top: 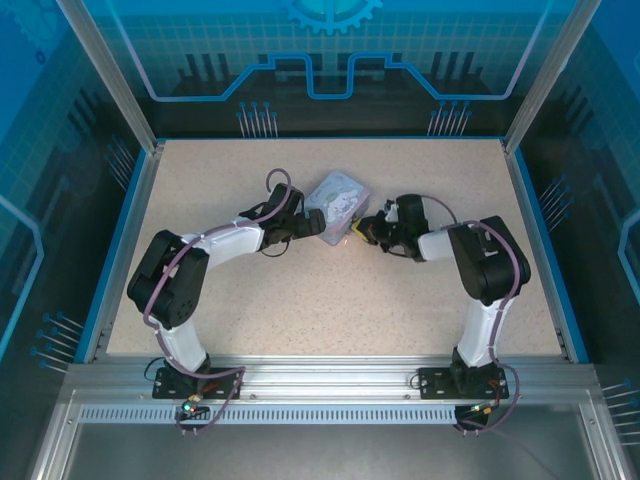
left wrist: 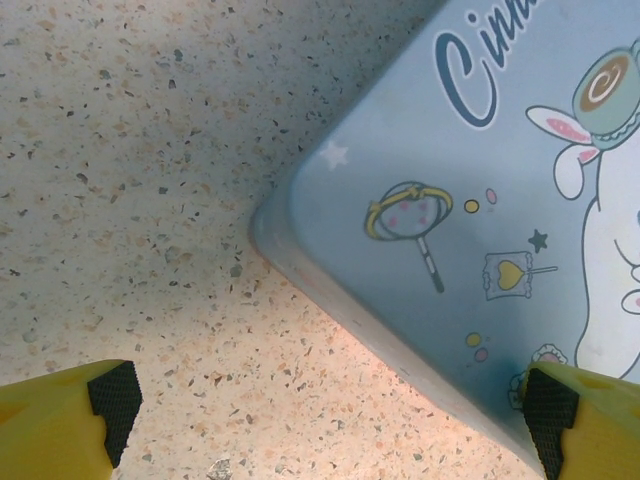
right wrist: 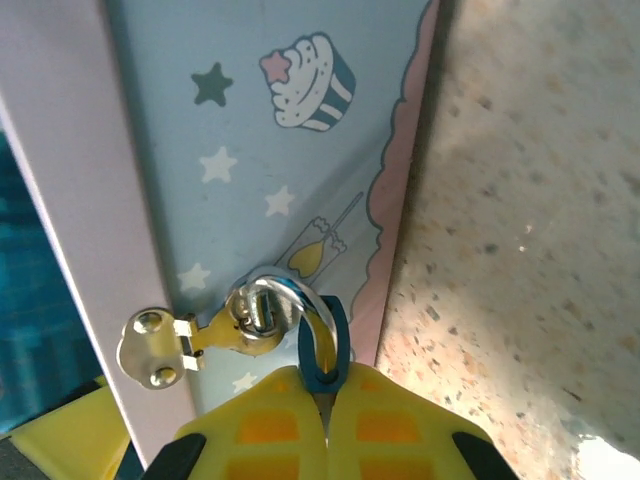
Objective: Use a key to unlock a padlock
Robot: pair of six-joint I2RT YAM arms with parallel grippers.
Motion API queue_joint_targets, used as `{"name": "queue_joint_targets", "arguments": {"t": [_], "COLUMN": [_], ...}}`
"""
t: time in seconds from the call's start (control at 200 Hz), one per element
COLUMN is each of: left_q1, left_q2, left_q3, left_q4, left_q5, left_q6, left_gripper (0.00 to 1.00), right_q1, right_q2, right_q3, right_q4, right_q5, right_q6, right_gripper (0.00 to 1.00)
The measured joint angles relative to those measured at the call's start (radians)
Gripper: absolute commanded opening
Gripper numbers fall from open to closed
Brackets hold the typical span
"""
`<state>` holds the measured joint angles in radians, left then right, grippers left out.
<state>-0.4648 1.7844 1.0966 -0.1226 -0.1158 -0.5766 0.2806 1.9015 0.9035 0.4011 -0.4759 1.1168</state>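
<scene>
Spreading to its full width, the left pincer (left wrist: 330, 400) holds nothing; its black pads (left wrist: 115, 395) stand one on each side of a rounded corner of the pale blue cartoon tin (left wrist: 480, 200). The left pad is over bare tabletop (left wrist: 130, 150) and the right pad is above the tin's lid. The right pincer (right wrist: 327, 395) is closed, its yellow tips pressed together right at the padlock (right wrist: 272, 290). The padlock's silvery shackle loops through a brass hasp (right wrist: 150, 345) on the tin's side. A blue ring (right wrist: 338, 330) hangs round one leg of the shackle, and its lower end meets the seam between the tips. The lock's body is hidden there, and I cannot tell whether the key is pinched in that seam.

From above, the tin lies tilted a little behind the tabletop's middle, with the two pincers closing on it from left and right. Bare speckled surface lies open in front of it, behind it and out to both sides, up to the blue rim. Aluminium posts (top: 112, 80) and translucent blue walls (top: 330, 50) enclose the cell.
</scene>
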Motion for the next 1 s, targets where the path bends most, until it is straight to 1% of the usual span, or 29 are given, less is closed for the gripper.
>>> {"name": "queue_joint_targets", "arguments": {"t": [0.1,0.185,0.305,0.4,0.495,0.73,0.88,1.0], "left_q1": [0.0,0.0,0.0,0.0,0.0,0.0,0.0,0.001], "left_q2": [0.003,0.006,0.012,0.014,0.016,0.019,0.027,0.035], "left_q3": [0.0,0.003,0.008,0.008,0.012,0.023,0.051,0.085], "left_q4": [0.0,0.003,0.01,0.014,0.015,0.003,-0.037,-0.084], "left_q5": [0.0,0.0,0.0,0.0,0.0,0.0,0.0,0.0], "left_q6": [0.0,-0.001,-0.001,-0.001,-0.001,0.0,0.0,0.001], "left_gripper": [0.98,0.98,0.98,0.98,0.98,0.99,0.99,0.99], "right_q1": [0.0,0.0,-0.017,-0.024,-0.025,-0.029,-0.037,-0.055], "right_q2": [-0.042,-0.057,-0.056,-0.052,-0.047,-0.037,-0.049,-0.085], "right_q3": [0.068,0.1,0.118,0.119,0.104,0.031,-0.016,-0.06], "right_q4": [-0.198,-0.315,-0.423,-0.467,-0.451,-0.322,-0.261,-0.258], "right_q5": [0.029,0.055,0.093,0.109,0.108,0.071,0.048,0.048], "right_q6": [-0.118,-0.19,-0.255,-0.279,-0.279,-0.222,-0.198,-0.193], "right_gripper": [0.0,0.0,0.0,0.0,0.0,0.0,0.0,0.0]}}
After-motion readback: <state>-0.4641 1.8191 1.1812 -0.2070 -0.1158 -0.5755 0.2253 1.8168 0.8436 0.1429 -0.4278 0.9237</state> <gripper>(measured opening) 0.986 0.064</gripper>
